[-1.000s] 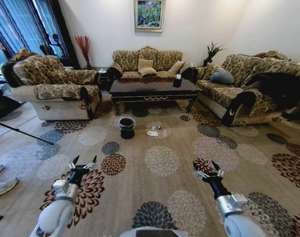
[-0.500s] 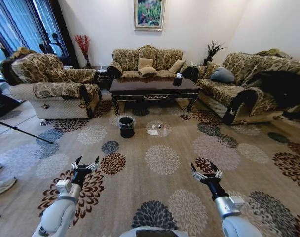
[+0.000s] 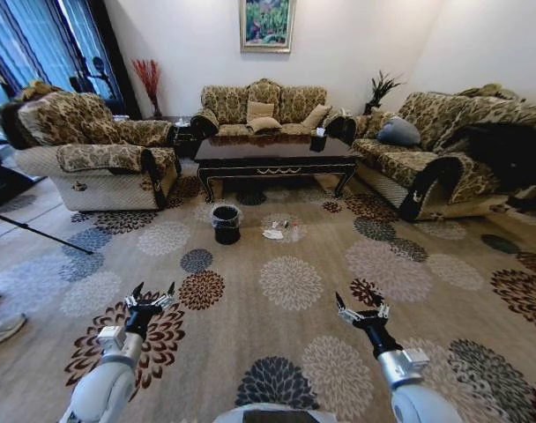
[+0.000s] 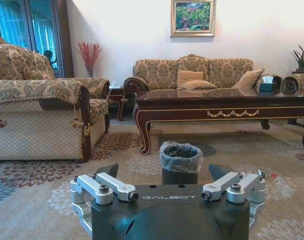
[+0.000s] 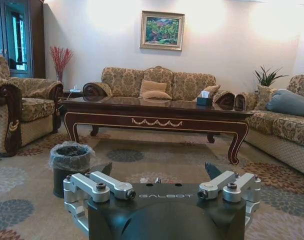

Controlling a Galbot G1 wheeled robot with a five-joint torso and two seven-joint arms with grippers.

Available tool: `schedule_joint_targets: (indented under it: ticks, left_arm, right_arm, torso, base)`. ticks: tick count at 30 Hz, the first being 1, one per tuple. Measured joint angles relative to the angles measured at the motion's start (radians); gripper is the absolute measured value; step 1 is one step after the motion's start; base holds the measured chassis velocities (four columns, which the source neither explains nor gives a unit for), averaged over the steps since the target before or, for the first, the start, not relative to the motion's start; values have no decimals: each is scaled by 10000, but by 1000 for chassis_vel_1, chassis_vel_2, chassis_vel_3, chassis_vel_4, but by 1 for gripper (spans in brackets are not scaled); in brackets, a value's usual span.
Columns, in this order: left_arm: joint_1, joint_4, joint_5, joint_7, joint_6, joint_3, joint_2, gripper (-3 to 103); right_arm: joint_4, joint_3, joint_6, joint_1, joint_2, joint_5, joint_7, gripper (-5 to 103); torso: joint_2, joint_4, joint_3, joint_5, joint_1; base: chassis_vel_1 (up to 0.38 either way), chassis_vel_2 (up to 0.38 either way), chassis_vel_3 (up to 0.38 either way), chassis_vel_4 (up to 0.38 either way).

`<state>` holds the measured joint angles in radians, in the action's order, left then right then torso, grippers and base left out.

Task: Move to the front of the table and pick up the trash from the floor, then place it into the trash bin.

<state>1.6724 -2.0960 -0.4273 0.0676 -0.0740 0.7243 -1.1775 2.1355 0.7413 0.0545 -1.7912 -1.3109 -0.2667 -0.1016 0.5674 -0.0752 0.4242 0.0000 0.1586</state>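
The big low shiny dark brown wooden table [image 3: 275, 159] has gold swirls. The small round black bin [image 3: 226, 224] has a clear bag. The tan carpet [image 3: 286, 291] has flowers.

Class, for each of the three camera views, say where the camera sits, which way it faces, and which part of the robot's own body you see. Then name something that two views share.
Head view: high on the robot, looking forward and down over the carpet at the table; both arms show, left hand and right hand open.
Left wrist view: low on the left arm, facing the trash bin; the left hand's open fingers show.
Right wrist view: low on the right arm, facing the table; the right hand shows.
Shared: both wrist views show the bin and the table.
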Motion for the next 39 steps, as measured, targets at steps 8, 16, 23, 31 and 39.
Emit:
schedule_joint_targets:
  ticks: [8,16,23,31,39]
  left_arm:
    - [-122,49,6,2,-31,-8,49,100]
    - [-69,-21,11,-31,-82,-342,25,100]
    - [-78,-32,223,-32,-128,-679,56,100]
    - [-249,-107,465,24,-165,-1040,-3,100]
    - [-78,-112,719,95,-144,-1192,-95,100]
  right_arm:
    - [-55,18,-2,8,31,-27,1,100]
    - [-696,-445,-456,980,619,-335,36,100]
    - [-980,-519,-543,1415,898,-635,92,100]
    - [-668,-544,-430,1002,626,-271,109,100]
    - [-631,-516,-292,818,632,-72,87,100]
  torso:
    - [-284,-1,-173,-1,-110]
    - [-653,3,-394,1,-256]
    - [-920,0,-558,0,-359]
    - [-1255,-3,-760,-1,-494]
    - [-1609,1,-986,-2,-624]
  base:
    - [0,0,0,0]
    - [0,0,0,0]
    - [0,0,0,0]
    - [0,0,0,0]
    - [0,0,0,0]
